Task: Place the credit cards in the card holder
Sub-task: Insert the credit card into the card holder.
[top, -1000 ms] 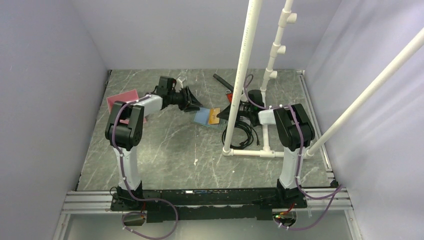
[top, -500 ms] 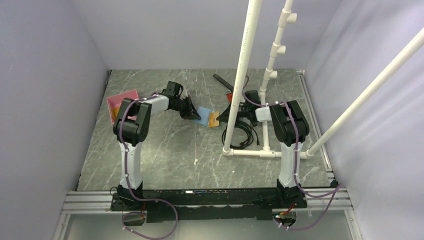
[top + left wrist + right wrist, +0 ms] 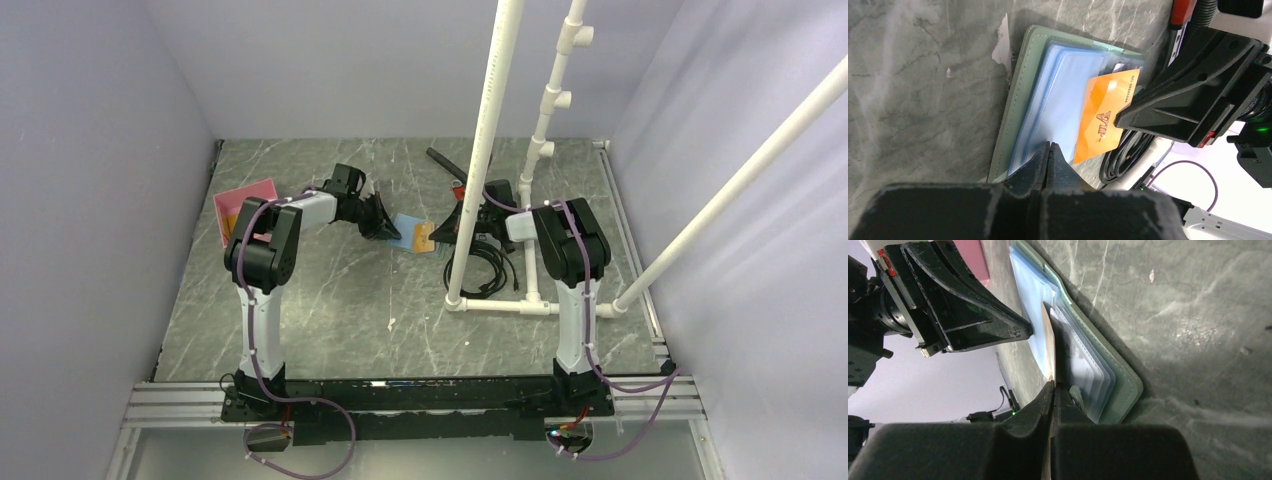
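Note:
The card holder (image 3: 404,226) lies open on the table, its muted-green cover (image 3: 1018,95) and pale blue sleeves (image 3: 1088,375) showing. My left gripper (image 3: 1049,145) is shut, and its tips rest on a blue sleeve at the holder's near edge. Nothing shows between its fingers. My right gripper (image 3: 1052,384) is shut on an orange credit card (image 3: 1100,120) marked VIP. That card is seen edge-on in the right wrist view, standing among the sleeves. The two grippers (image 3: 385,220) (image 3: 447,228) face each other across the holder.
A pink tray (image 3: 246,201) lies at the left beside the left arm. A white pipe frame (image 3: 487,150) stands just right of the holder, with black cables (image 3: 490,268) coiled at its foot. A black and red tool (image 3: 457,180) lies behind.
My left gripper has shut and moved down onto the holder's blue sleeves. The right gripper has lowered the orange card onto the holder.

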Controlling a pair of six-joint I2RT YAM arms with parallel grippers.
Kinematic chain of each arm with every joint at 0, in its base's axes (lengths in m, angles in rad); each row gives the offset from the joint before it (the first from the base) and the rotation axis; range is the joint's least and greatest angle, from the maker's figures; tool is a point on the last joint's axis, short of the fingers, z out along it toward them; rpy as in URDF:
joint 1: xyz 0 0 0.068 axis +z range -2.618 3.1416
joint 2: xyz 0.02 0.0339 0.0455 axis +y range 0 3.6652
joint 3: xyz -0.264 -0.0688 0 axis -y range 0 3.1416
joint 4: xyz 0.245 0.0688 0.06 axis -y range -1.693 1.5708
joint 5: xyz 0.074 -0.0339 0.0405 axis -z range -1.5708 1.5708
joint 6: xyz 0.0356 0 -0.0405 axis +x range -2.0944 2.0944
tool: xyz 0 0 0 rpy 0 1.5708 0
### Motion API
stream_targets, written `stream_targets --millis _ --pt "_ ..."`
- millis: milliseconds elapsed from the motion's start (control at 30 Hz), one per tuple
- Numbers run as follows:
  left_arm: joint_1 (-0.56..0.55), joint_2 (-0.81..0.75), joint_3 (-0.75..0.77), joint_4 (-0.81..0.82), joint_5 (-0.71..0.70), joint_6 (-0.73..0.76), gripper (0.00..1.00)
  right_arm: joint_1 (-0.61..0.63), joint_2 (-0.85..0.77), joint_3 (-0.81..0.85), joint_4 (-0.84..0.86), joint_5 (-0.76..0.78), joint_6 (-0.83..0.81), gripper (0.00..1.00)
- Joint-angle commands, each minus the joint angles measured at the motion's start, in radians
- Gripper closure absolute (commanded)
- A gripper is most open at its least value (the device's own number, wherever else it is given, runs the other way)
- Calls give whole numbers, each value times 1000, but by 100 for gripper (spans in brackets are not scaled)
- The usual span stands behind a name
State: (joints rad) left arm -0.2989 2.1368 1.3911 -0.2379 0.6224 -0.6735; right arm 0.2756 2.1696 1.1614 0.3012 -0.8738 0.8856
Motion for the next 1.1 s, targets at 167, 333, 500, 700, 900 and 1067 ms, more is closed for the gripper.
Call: stream_targets --millis 167,333,500,700,900,1067 --pt "1 -7 -57 -24 -77 12 100 7 34 55 58 44 -21 100" --pt "-1 -11 -66 -9 -63 -2 100 15 51 76 60 68 -23 100" --pt "-7 -15 -77 2 -58 -10 100 27 69 83 99 75 8 100" --pt "-12 -33 -83 28 -23 -40 100 55 44 31 161 134 70 100" --pt "-4 -92 -26 -40 -43 -5 75 66 -28 59 -99 240 -123 86" --pt "23 -94 -13 -71 -86 22 78 68 -74 78 -264 315 -263 71"
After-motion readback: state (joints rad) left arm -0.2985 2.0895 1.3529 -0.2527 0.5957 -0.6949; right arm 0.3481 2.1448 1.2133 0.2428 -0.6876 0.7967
